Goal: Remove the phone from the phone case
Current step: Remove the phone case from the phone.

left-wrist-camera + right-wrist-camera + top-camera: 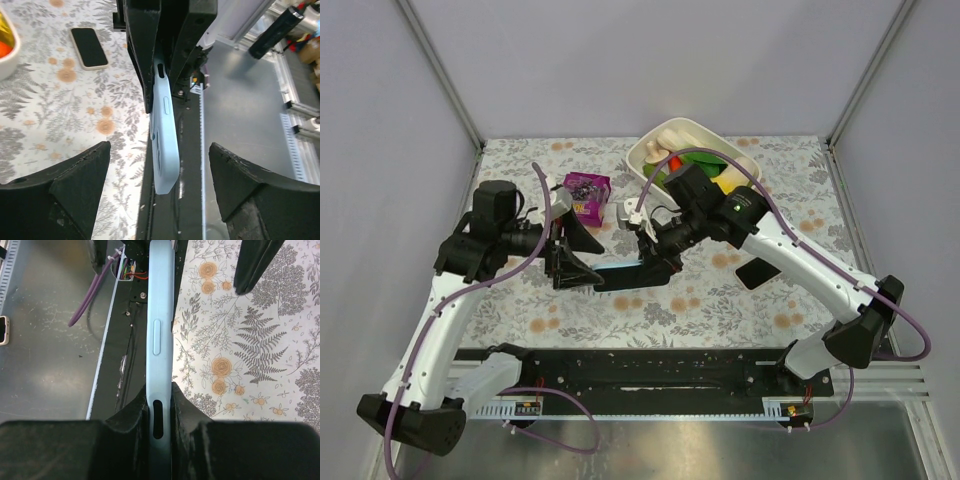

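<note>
grey walls on three sides, floral cloth over the table [720,300], black rail along its near edge.

case [165,150]: pale blue, held off the cloth, edge-on to both wrist cameras. side button and a slot cut-out show along the thin edge. cannot tell from these angles whether anything sits inside it.

right gripper [159,405]: clamped on one end of the case, one finger pressed against each broad face. the rest of the case sticks out free beyond the fingertips.

left gripper [582,255]: spread wide at the free end of the case, facing the right gripper. one finger stands to each side of the case with clear gaps, touching nothing and holding nothing.

phone [757,272]: flat on the cloth to the right of the case, well apart from it, on the near side of the right forearm. dark screen up, light rim around it, no gripper near.

bowl [650,150]: white, behind the case toward the back wall, with coloured toy food inside, partly hidden by the right arm.

packet [586,190]: purple, behind the case and slightly left, near the bowl.
</note>
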You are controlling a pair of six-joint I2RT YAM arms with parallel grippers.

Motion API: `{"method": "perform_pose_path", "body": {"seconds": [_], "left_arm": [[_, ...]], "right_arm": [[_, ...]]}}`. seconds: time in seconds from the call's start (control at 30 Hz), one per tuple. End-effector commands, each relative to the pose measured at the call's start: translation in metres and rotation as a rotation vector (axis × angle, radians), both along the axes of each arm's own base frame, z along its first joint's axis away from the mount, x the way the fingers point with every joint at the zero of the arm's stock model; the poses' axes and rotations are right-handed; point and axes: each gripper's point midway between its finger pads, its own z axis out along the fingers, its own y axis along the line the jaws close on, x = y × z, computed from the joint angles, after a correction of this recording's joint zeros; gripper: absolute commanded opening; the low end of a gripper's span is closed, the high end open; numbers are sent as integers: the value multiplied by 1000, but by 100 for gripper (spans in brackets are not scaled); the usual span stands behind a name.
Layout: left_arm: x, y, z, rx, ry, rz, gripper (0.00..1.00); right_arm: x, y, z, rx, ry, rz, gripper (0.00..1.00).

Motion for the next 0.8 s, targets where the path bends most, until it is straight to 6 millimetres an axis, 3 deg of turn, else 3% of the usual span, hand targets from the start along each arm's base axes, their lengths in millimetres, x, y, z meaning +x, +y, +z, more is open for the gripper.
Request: {"method": "perform_pose_path", "body": {"seconds": [0.0,0.2,0.4,0.6,0.77], "left_arm": [[-8,-6,15,-96,34,-103,80],[-15,-6,16,-128,72,-165,51],[-19,-5,12,-134,90,-177,38],[-24,-4,6,-141,127,-196,0],[-32,-1,11,-187,174,-256,0]], "right_arm": [[5,5,41,119,-96,9,0],[4,4,41,121,-104,14,0],[3,0,41,127,-107,15,0],[1,1,49,161,-117,24,0],[-4,2,55,193,-125,71,0]]}}
